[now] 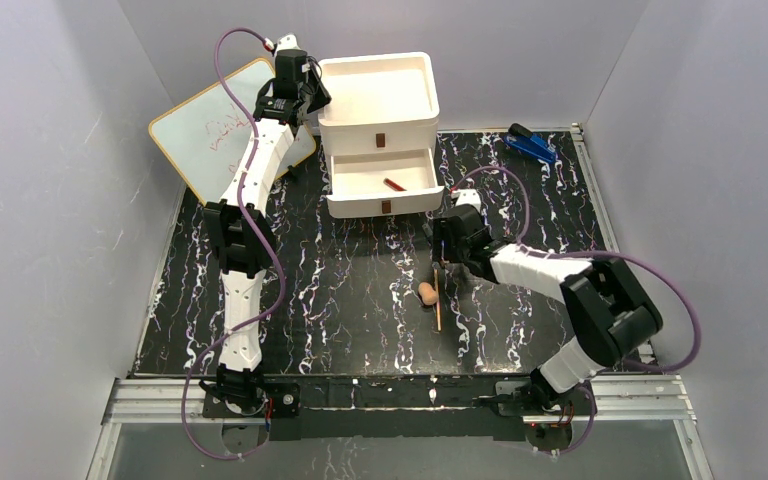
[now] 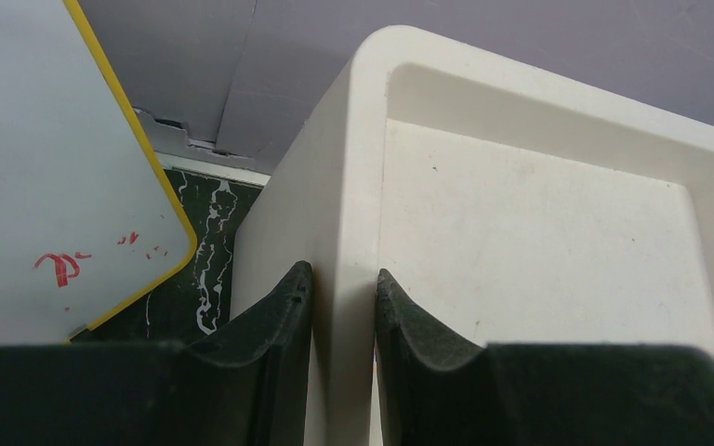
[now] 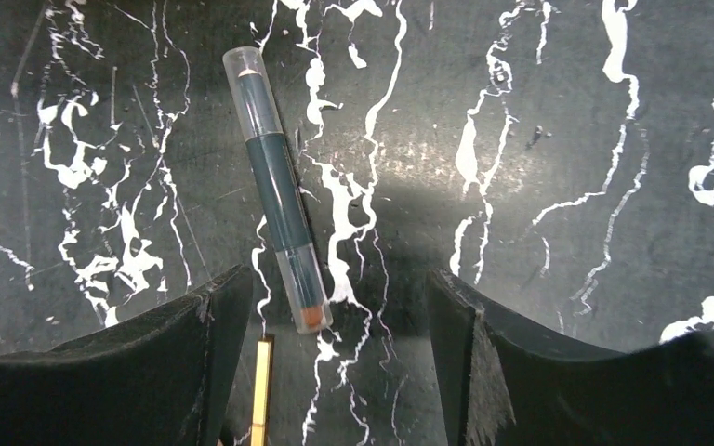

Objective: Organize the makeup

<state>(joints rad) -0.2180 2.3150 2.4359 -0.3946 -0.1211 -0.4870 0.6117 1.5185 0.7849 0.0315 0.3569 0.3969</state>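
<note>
Black marbled tabletop [image 3: 567, 139] below. My right pincer [image 3: 335, 279] is spread over the dark teal clear-capped pencil [image 3: 279, 195], off-centre, so I'd centre before closing. Left pincer [image 2: 344, 279] grips the white plastic drawer box [image 2: 539, 232] wall.

We see a glossy dark pencil [image 3: 279, 200] with a clear plastic cap on the faintly shiny marble-look counter [image 3: 558, 139], and a smooth matt white plastic drawer box [image 2: 521, 242].

The thin yellow stick [image 3: 262, 390] runs off the bottom edge.
</note>
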